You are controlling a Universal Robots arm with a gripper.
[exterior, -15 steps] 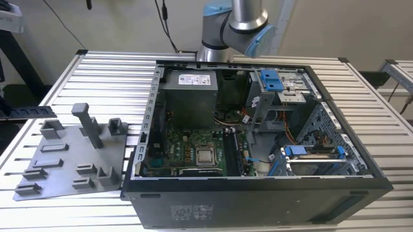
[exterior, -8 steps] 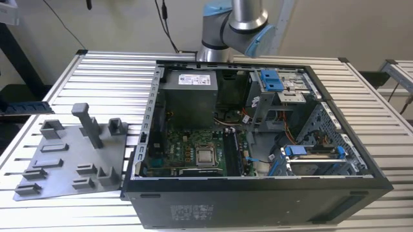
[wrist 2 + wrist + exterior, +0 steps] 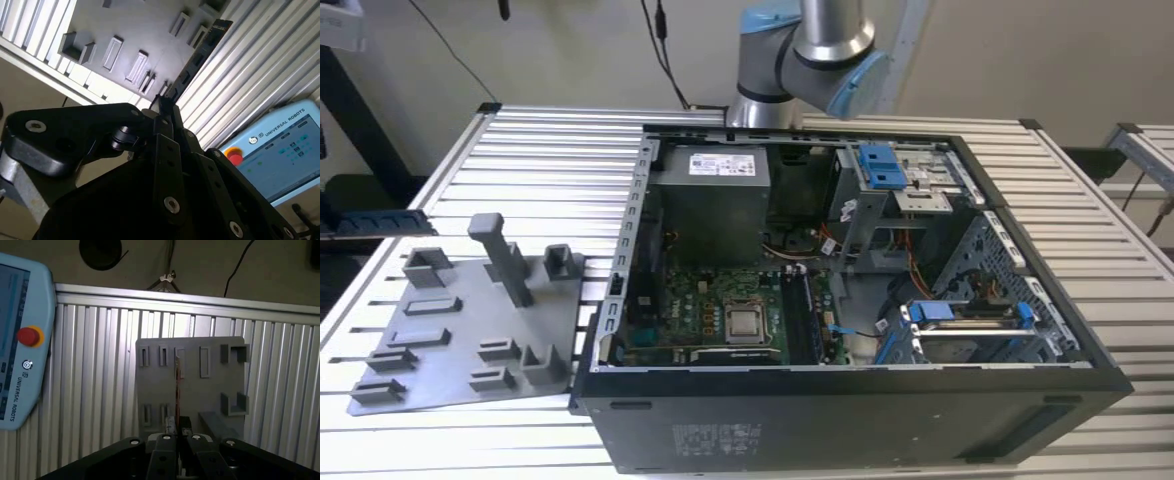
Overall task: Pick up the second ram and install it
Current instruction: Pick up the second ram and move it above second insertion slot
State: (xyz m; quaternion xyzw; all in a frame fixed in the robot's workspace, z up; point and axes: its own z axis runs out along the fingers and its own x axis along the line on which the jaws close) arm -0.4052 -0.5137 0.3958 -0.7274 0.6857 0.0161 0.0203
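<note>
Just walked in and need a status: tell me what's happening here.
The arm's gripper is shut on the second ram, its fingers pinching one end, with the grey fixture plate beyond it in both wrist views. The open computer case lies on the slatted table, motherboard exposed; the stick is not installed yet.

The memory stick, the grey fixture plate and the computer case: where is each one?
second ram (image 3: 196, 59), second wrist view: middle of the dark board.
grey fixture plate (image 3: 464, 335), exterior view: bare flat part between its blocks.
computer case (image 3: 854, 425), exterior view: its dark near wall.
</note>
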